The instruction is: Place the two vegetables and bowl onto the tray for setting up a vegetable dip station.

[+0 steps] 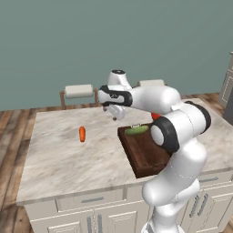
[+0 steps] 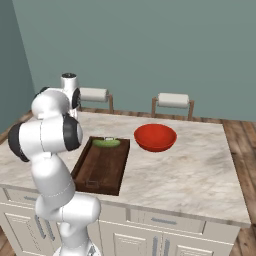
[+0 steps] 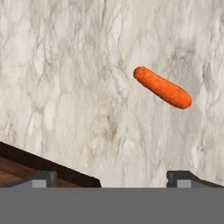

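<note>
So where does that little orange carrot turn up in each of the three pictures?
Left base view: the carrot lies on the marble counter, left of the wooden tray.
Right base view: I can't find it; the arm stands where it would lie.
Hand view: it lies slanted, upper right of centre, on bare marble.
Shared landmark: the tray, also at the hand view's lower left.

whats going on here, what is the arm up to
The robot arm is loading a wooden tray on a marble island. The green vegetable already lies at the tray's far end. The hand hangs open and empty above the counter, between the tray and the carrot, which lies on the bare marble. The red bowl sits on the counter beside the tray.
</note>
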Controlling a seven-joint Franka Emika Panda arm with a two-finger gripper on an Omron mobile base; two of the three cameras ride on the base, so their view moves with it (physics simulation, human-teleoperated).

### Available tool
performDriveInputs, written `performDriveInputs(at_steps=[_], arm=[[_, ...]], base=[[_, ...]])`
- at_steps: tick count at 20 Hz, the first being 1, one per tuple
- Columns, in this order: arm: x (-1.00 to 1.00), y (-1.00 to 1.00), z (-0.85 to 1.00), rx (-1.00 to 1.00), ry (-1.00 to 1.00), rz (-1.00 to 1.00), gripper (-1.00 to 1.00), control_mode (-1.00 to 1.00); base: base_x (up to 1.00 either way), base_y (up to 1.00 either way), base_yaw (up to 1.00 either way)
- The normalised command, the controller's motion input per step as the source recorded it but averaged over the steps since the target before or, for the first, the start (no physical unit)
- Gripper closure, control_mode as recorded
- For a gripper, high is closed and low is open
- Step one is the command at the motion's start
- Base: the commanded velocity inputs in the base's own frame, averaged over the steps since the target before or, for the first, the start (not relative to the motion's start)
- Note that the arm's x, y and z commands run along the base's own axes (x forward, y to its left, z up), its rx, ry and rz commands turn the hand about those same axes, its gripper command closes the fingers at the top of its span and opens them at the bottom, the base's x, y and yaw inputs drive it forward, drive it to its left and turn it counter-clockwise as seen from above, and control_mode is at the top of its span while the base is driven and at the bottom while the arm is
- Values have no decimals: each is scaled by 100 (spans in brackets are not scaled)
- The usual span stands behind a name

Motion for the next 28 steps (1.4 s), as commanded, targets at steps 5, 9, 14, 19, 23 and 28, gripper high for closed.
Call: performDriveInputs(at_steps=[5,9,14,19,23,28], arm=[[0,34,0,-2,0,7,-100,-100],[6,21,0,0,0,14,-100,-100],[13,13,-2,0,0,21,-100,-100],[11,20,-7,0,0,18,-100,-100],[13,38,-14,-2,0,14,-100,-100],[13,45,-17,-4,0,11,-100,-100]], base=[[0,0,0],[0,0,0],[0,0,0],[0,0,0],[0,0,0],[0,0,0]])
